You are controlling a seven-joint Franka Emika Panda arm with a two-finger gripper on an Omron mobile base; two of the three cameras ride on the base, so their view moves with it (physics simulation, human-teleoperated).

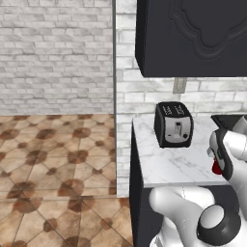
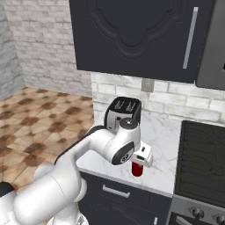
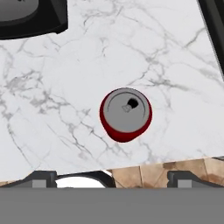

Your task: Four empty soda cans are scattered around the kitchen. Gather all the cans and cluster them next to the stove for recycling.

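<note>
Soda can upright, top skyward

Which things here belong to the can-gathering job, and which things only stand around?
Part of the job:
- soda can, upright on the counter
- stove
- gripper, open above the can

Just standing around:
- toaster
- marble counter
- wall cabinet

The robot's arm hides most of the soda can in the left base view and its top in the right, while picture edges cut off the stove, the toaster in the hand view, and the upper cabinet.
</note>
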